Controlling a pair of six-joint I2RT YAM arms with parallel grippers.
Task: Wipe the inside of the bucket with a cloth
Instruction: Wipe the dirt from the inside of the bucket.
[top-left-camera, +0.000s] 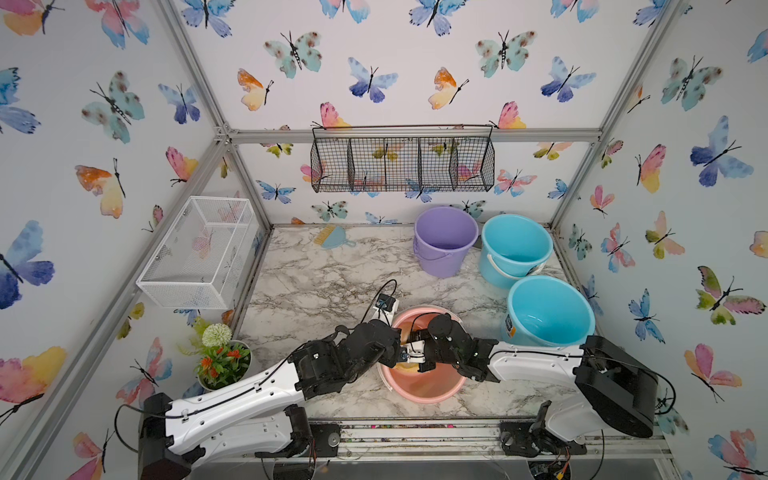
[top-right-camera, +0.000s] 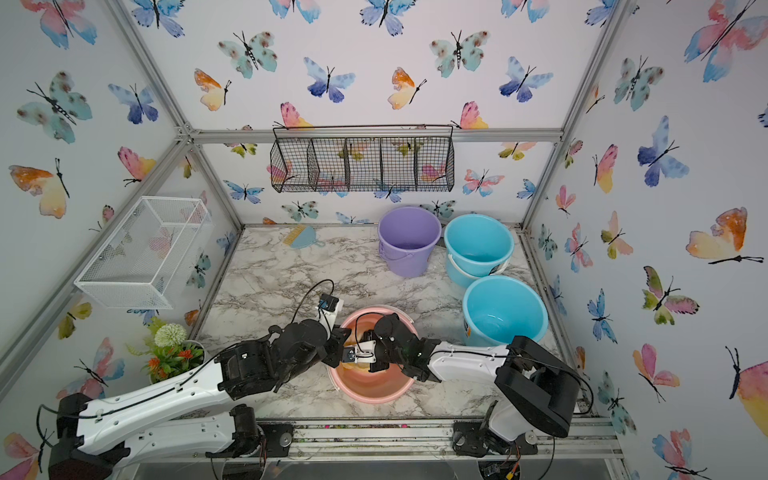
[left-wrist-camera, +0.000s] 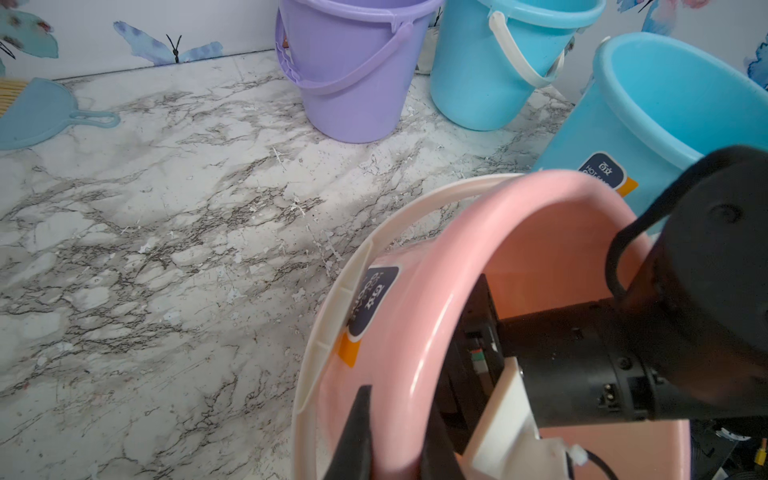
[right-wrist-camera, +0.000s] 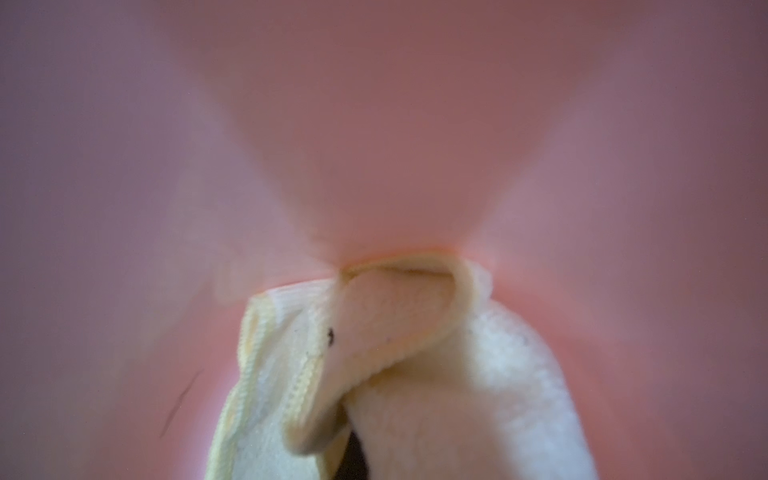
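A pink bucket (top-left-camera: 424, 400) (top-right-camera: 374, 398) stands at the front middle of the marble table, its white handle lying down round it. My left gripper (left-wrist-camera: 397, 415) is shut on the bucket's near-left rim (left-wrist-camera: 415, 291), one finger outside the wall and one inside. My right gripper (top-left-camera: 422, 366) reaches down inside the bucket, shut on the pale yellow cloth (right-wrist-camera: 415, 353). The bunched cloth presses against the pink inner wall (right-wrist-camera: 374, 124) and hides the right fingers. A small patch of cloth (top-left-camera: 402, 367) (top-right-camera: 353, 368) shows in both top views.
A purple bucket (top-left-camera: 446, 241) and two blue buckets (top-left-camera: 515, 249) (top-left-camera: 548, 311) stand at the back right, the nearer one close to the pink bucket. A blue dustpan (top-left-camera: 332, 237) lies at the back. A flower pot (top-left-camera: 224, 361) sits front left. Wire baskets (top-left-camera: 199, 249) (top-left-camera: 403, 164) hang on the walls.
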